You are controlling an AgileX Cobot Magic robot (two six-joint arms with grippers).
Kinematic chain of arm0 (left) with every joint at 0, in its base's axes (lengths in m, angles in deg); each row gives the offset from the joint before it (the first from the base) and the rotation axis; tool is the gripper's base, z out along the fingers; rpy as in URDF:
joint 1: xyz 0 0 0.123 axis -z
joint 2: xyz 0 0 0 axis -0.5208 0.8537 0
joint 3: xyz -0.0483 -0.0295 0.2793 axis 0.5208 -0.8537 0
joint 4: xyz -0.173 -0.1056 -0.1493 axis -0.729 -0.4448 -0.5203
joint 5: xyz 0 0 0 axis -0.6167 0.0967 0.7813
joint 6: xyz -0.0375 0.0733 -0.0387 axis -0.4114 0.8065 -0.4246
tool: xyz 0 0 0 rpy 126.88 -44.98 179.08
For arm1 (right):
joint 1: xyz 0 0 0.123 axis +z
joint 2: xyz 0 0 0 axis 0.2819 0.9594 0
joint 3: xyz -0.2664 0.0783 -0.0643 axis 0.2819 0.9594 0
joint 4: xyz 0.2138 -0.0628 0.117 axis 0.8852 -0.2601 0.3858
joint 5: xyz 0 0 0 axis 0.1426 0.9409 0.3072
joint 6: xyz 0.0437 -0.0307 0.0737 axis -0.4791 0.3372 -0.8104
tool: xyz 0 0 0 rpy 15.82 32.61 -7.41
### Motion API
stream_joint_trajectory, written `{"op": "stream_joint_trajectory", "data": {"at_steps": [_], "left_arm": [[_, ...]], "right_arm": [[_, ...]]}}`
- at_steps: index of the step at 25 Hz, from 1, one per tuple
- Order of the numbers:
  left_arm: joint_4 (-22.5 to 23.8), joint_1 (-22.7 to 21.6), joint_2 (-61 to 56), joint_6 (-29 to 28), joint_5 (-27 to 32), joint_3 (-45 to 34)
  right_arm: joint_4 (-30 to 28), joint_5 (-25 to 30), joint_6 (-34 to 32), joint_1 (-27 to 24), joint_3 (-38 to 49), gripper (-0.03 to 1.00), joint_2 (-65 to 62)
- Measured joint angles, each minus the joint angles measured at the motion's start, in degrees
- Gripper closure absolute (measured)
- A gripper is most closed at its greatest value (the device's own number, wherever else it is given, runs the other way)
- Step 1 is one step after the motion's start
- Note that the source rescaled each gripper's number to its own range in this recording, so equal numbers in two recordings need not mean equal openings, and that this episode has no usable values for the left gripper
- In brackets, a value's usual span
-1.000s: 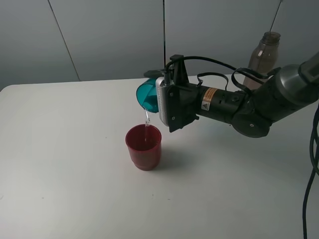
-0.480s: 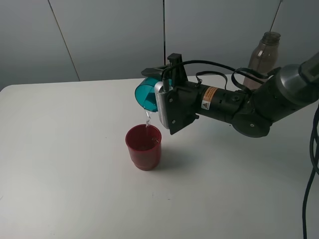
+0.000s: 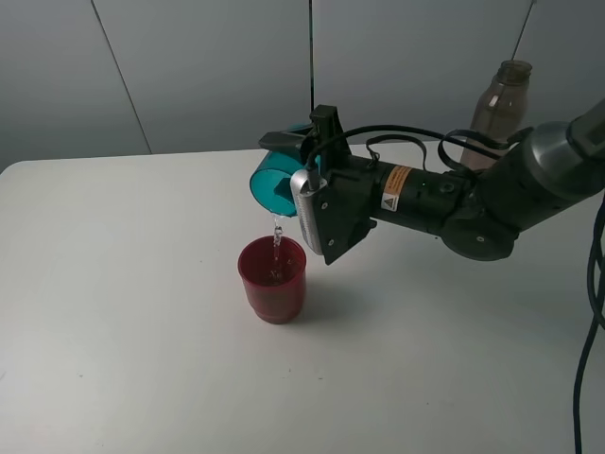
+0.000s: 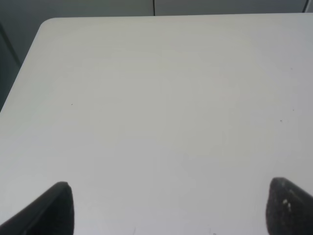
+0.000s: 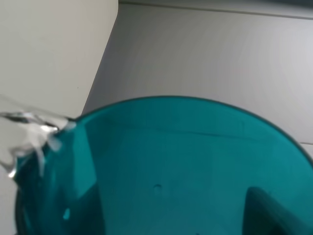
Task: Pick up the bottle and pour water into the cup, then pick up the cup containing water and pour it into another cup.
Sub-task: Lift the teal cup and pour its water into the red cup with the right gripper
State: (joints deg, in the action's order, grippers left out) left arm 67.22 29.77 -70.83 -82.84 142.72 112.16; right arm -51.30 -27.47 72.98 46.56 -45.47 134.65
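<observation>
My right gripper [image 3: 295, 161] is shut on the teal cup [image 3: 274, 184] and holds it tipped on its side above the dark red cup [image 3: 273, 279], which stands on the white table [image 3: 123, 284]. A thin stream of water [image 3: 276, 232] falls from the teal rim into the red cup. The teal cup [image 5: 161, 171] fills the right wrist view, with water [image 5: 29, 129] leaving its rim. The grey-brown bottle [image 3: 499, 109] stands upright at the back right, behind the right arm. My left gripper [image 4: 168, 208] is open over bare table, its fingertips [image 4: 56, 205] wide apart.
The table's back edge runs along a grey panelled wall [image 3: 208, 66]. The right arm [image 3: 473, 203] stretches across the table's right half. A black cable [image 3: 591, 312] hangs at the far right.
The teal cup has tipped further over and shifted slightly left and up. The water stream goes on falling into the red cup.
</observation>
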Motion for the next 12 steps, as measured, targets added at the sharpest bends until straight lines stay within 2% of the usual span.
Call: {"op": "stream_joint_trajectory", "data": {"at_steps": [12], "left_arm": [[0.0, 0.0, 0.0, 0.0, 0.0, 0.0]], "right_arm": [[-0.5, -1.5, 6.3, 0.0, 0.0, 0.89, 0.0]]}}
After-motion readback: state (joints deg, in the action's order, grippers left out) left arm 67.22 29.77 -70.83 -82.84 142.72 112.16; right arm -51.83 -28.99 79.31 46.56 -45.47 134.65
